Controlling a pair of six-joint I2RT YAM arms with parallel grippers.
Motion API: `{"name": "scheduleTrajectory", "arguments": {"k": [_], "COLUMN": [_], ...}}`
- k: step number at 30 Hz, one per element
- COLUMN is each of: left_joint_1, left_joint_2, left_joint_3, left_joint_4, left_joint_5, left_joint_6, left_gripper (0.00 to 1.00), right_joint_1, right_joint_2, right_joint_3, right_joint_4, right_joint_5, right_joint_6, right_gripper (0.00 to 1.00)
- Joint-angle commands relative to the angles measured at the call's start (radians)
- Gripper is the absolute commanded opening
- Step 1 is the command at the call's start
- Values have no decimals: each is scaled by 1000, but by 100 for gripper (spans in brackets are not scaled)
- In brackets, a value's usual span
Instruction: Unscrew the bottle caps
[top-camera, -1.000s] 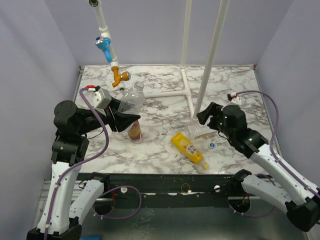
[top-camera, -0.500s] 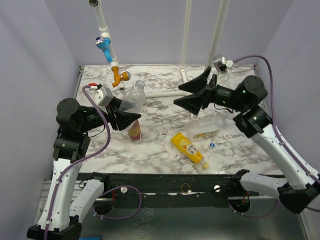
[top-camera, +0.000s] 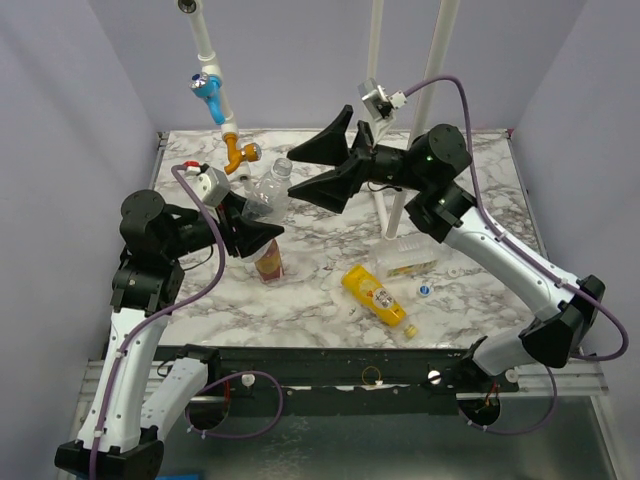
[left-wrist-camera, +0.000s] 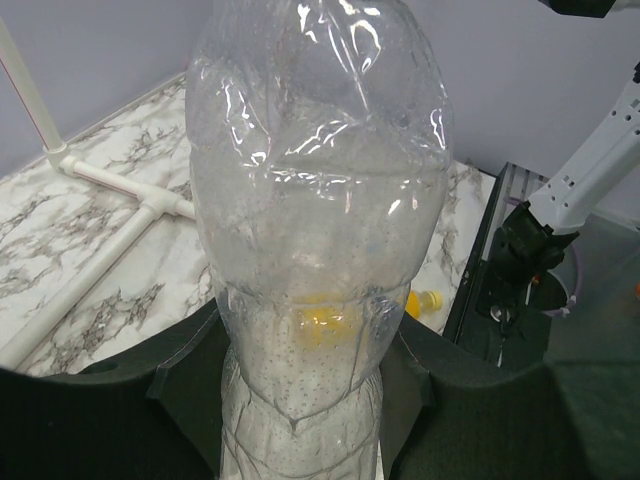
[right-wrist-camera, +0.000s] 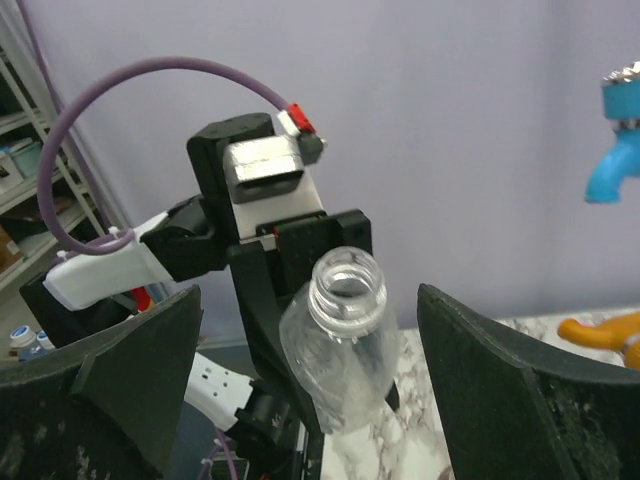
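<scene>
- The wide clear bottle (top-camera: 265, 197) is up in the air over the left side of the table (top-camera: 480, 180). It leans, with its top pointing toward the back.
- Your left gripper (top-camera: 257, 224) is squeezed shut on the lower part of this bottle. One black finger sits on each side.
- Look at the bottle's mouth (right-wrist-camera: 348, 283) in the right wrist view. It is an open ring, and you can see no cap on it.
- Here is what has just changed. A second ago your right gripper (top-camera: 292, 172) was down low by the slim clear bottle (top-camera: 405, 258), which lies on the table. Now it has swung up and across to the bottle in the air, and its jaws spread wider on the way.
- The right gripper is wide open and holds nothing. It has one finger on each side of the bottle's top, and neither finger touches it.
- I think this bottle is already done, so you may find nothing here to twist. Check before you close the jaws.
- The brown bottle (top-camera: 268, 262) stands just under the left gripper. Its top is hidden, so I cannot tell if it has a cap.
- The yellow bottle (top-camera: 378, 296) lies near the front edge, just in front of the slim one.
- A blue-and-white cap (top-camera: 425, 290) lies loose on the table beside them.
</scene>
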Motion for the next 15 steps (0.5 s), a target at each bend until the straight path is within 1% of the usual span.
{"name": "scheduleTrajectory", "arguments": {"k": [1, 3, 5, 7, 9, 12, 13, 14, 15], "left_joint_1": [3, 3, 3, 3, 3, 3, 3, 2, 3], "left_joint_2": [11, 10, 8, 5, 3, 0, -2, -6, -13], "left_joint_3": [5, 4, 2, 3, 5, 7, 3, 0, -6], "left_joint_4": [20, 20, 20, 19, 20, 19, 19, 19, 16], "left_joint_5": [51, 58, 58, 57, 59, 66, 68, 67, 55], "left_joint_6": [-9, -11, -11, -11, -12, -15, -16, -18, -20], "left_gripper": [0, 0, 0, 0, 0, 0, 5, 23, 46], "right_joint_1": [45, 58, 70, 78, 81, 82, 81, 81, 82], "right_joint_2": [59, 76, 93, 110, 121, 118, 115, 109, 103], "right_joint_3": [60, 63, 71, 78, 80, 65, 60, 57, 57], "right_joint_4": [33, 45, 45, 34, 22, 16, 11, -2, -22], "right_joint_5": [36, 54, 67, 80, 93, 123, 140, 158, 175], "right_joint_6": [-38, -33, -28, -25, -24, -32, -39, -53, -73], "right_gripper": [89, 86, 80, 72, 62, 42, 34, 29, 27]}}
